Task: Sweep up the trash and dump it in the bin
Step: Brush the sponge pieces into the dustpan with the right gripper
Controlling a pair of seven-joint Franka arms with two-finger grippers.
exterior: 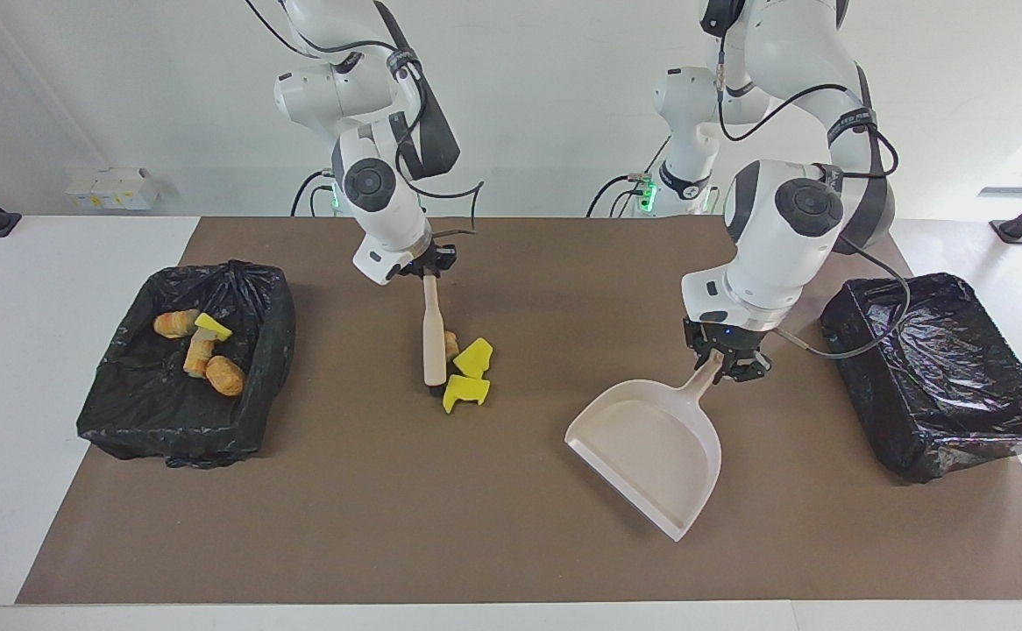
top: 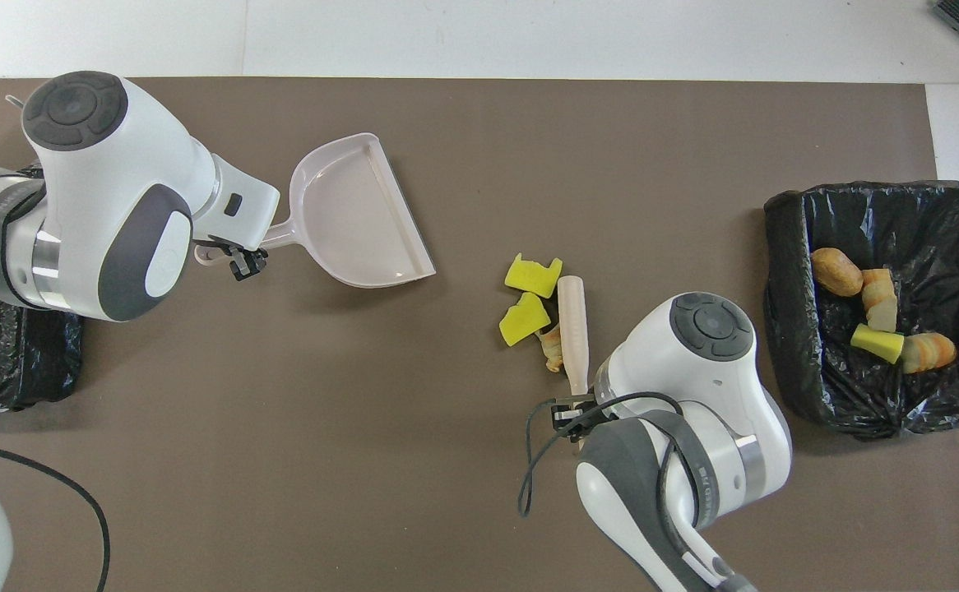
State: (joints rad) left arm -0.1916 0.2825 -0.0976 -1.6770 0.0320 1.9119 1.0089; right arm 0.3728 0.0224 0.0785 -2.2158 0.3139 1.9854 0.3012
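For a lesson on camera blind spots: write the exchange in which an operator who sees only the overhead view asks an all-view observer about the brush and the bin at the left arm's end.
Operator: Is the brush gripped? The right arm covers its top.
Observer: Yes. In the facing view, the right arm's jaws are shut on the brush handle's top.
Operator: And the bin the left arm covers?
Observer: That bin shows only black liner inside.

Glossy white shells with dark grey joint bands and round grey end caps. Black cables strapped along each arm. Small black two-finger grippers.
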